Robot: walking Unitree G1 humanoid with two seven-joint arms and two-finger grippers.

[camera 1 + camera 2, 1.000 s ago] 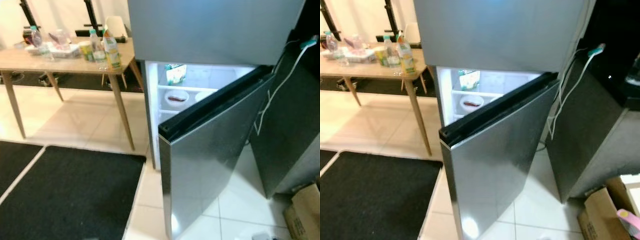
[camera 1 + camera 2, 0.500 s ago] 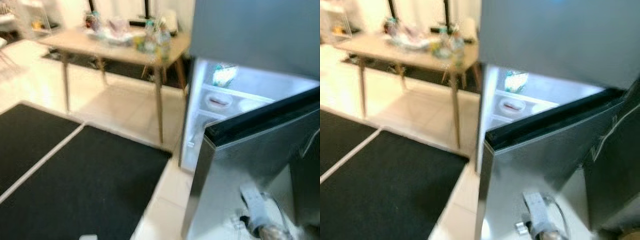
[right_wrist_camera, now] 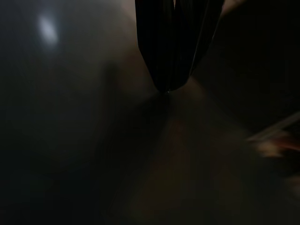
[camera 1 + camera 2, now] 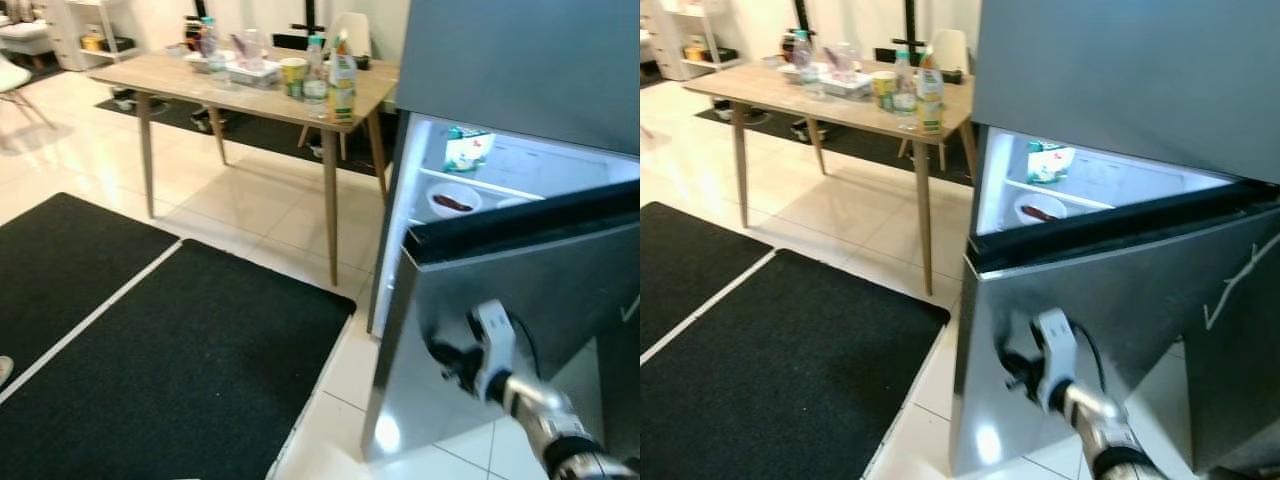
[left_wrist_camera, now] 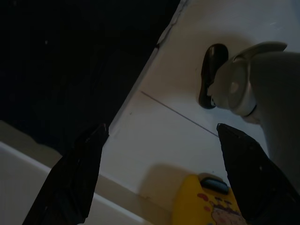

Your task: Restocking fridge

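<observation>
Wooden table point(image 4: 180, 78) beside half-open fridge point(image 4: 520, 290); black mats point(image 4: 170, 370).

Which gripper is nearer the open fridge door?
Right. The right gripper is up against the fridge door's outer face; the left gripper hangs low over the floor.

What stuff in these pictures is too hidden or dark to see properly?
- Lower fridge shelves: the half-open fridge door hides them in both eye views.
- Bowl: its dark contents are too small to name.
- Table bottles: labels too small to read.
- Right gripper: its wrist view is too dark to show the surface ahead.
- Yellow item: cut off by the left wrist view's edge.
</observation>
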